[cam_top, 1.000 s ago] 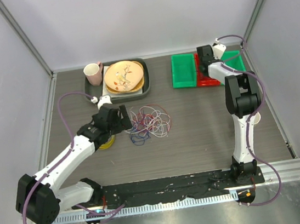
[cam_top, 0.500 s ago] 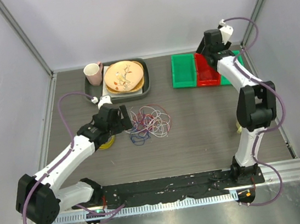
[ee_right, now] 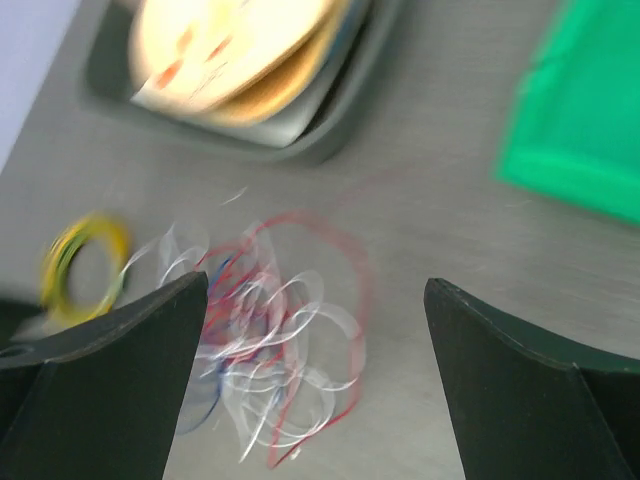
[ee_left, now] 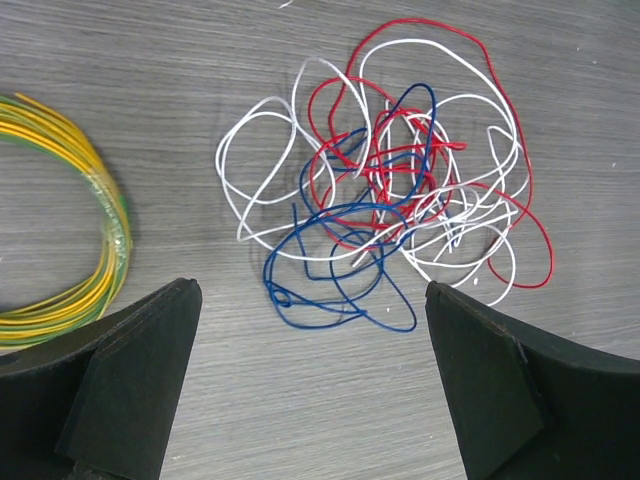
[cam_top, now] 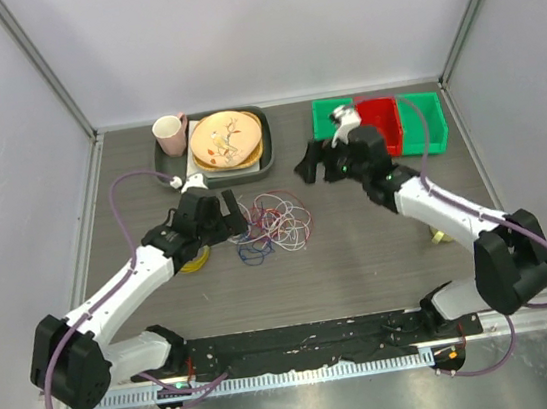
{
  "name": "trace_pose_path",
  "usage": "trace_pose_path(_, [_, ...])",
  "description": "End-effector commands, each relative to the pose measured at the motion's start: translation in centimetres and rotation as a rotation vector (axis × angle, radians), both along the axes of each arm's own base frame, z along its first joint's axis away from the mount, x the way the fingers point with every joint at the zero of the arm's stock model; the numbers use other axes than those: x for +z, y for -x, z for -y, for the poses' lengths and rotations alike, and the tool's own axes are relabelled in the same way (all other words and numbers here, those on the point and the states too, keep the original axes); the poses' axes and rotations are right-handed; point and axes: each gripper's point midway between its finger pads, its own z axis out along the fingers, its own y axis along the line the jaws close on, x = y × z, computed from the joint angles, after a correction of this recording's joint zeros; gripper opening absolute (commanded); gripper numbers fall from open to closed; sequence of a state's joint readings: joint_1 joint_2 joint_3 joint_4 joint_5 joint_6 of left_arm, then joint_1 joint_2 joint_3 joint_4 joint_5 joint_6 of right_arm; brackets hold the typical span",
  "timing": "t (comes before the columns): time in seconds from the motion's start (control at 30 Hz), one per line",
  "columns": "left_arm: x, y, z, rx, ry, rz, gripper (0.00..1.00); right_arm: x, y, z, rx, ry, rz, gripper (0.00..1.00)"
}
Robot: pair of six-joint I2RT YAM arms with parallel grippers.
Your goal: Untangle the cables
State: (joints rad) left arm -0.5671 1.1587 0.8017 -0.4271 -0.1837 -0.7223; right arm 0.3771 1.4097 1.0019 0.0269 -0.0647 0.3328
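Thin red, white and dark blue cables (cam_top: pixel 274 223) lie tangled on the grey surface (cam_top: pixel 371 252). Both arms' jaws are spread, empty. Pinching several loops together may tighten the knot.

Right wrist view is blurred all over. The cables (ee_right: pixel 270 350) smear into red-white streaks and only some single strands can be told apart. The plates (ee_right: pixel 225 50) and tray (ee_right: pixel 320 140) are soft and cut by the top edge. The green bin (ee_right: pixel 585 110) is cut off at right. In the left wrist view the yellow wire ring (ee_left: pixel 75 230) runs off the left edge; from above it's mostly hidden under the left arm (cam_top: pixel 128 284). A small pale object (cam_top: pixel 438 235) by the right arm (cam_top: pixel 445 207) is too small to tell.
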Motion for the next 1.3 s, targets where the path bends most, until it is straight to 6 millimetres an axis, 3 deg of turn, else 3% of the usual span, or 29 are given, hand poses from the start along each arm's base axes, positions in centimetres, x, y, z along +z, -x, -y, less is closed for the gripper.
trace_pose_path(0.0, [0.1,-1.8,0.9,0.017,0.093,0.02,1.0,0.2,6.0,-7.4,0.37,-0.174,0.066,0.95])
trace_pose_path(0.07, [-0.3,-2.8,1.3,0.009,0.133,0.011,1.0,-0.4,6.7,-9.1,0.415,-0.164,0.067,0.94])
trace_pose_path(0.13, [-0.2,-4.0,1.7,0.016,0.162,0.026,1.0,-3.6,6.7,-10.2,0.426,-0.093,-0.02,0.9])
trace_pose_path(0.2, [-1.4,-4.9,2.1,0.011,0.176,-0.001,1.0,-4.1,4.5,-10.0,0.339,-0.032,-0.038,0.86])
trace_pose_path(0.23, [-1.0,-5.8,2.3,0.014,0.185,0.014,1.0,-7.0,4.4,-9.9,0.335,0.04,-0.115,0.81])
trace_pose_path(0.3, [-2.5,-6.5,2.9,0.004,0.184,-0.033,1.0,-7.2,3.0,-10.3,0.304,0.072,-0.125,0.75])
trace_pose_path(0.33, [-2.1,-7.1,3.2,0.001,0.186,-0.029,1.0,-9.3,3.1,-10.6,0.303,0.108,-0.178,0.68])
trace_pose_path(0.4, [-3.7,-7.7,3.6,-0.001,0.168,-0.071,1.0,-9.8,2.6,-11.2,0.296,0.111,-0.19,0.64])
trace_pose_path(0.47, [-3.9,-8.3,4.1,-0.013,0.17,-0.078,1.0,-11.1,2.4,-11.6,0.286,0.106,-0.225,0.56])
trace_pose_path(0.63, [-5.7,-8.9,4.4,-0.018,0.15,-0.11,1.0,-12.4,2.4,-12.5,0.296,0.074,-0.267,0.36])
trace_pose_path(0.73, [-6.7,-8.8,4.7,-0.028,0.152,-0.136,1.0,-12.8,2.5,-12.7,0.294,0.067,-0.289,0.35])
trace_pose_path(0.77, [-6.9,-8.8,4.8,-0.029,0.151,-0.14,0.98,-12.6,2.2,-12.8,0.293,0.066,-0.289,0.34])
trace_pose_path(0.83, [-7.5,-8.7,4.8,-0.031,0.144,-0.16,0.89,-12.9,2.2,-12.6,0.28,0.069,-0.297,0.12])
trace_pose_path(0.87, [-7.6,-8.6,4.8,-0.034,0.143,-0.168,0.72,-13.0,2.3,-12.4,0.274,0.076,-0.296,0.03])
trace_pose_path(0.93, [-7.8,-7.9,4.6,-0.043,0.127,-0.196,0.48,-12.4,1.9,-11.1,0.209,0.117,-0.286,0.01])
trace_pose_path(0.97, [-7.2,-7.7,4.4,-0.043,0.13,-0.186,0.3,-12.2,1.7,-10.2,0.172,0.145,-0.273,0.01])
trace_pose_path(1.0, [-7.0,-7.5,4.0,-0.029,0.117,-0.178,0.24,-11.8,0.8,-8.4,0.077,0.197,-0.243,0.01])
trace_pose_path(1.03, [-7.2,-7.0,3.4,-0.017,0.105,-0.178,0.2,-9.8,0.7,-7.0,0.024,0.215,-0.204,0.01])
trace_pose_path(1.07, [-5.7,-6.9,3.0,-0.008,0.108,-0.141,0.14,-9.3,0.8,-5.7,-0.026,0.242,-0.186,0.01])
trace_pose_path(1.13, [-5.4,-6.1,1.1,0.053,0.058,-0.12,0.14,-5.7,0.7,-1.7,-0.2,0.291,-0.103,0.01])
trace_pose_path(1.17, [-5.0,-5.8,0.3,0.078,0.042,-0.112,0.14,-5.1,1.1,0.2,-0.271,0.298,-0.093,0.01])
trace_pose_path(1.27, [-3.3,-4.3,-3.0,0.191,-0.022,-0.08,0.15,-1.3,2.8,7.5,-0.531,0.322,-0.023,0.01])
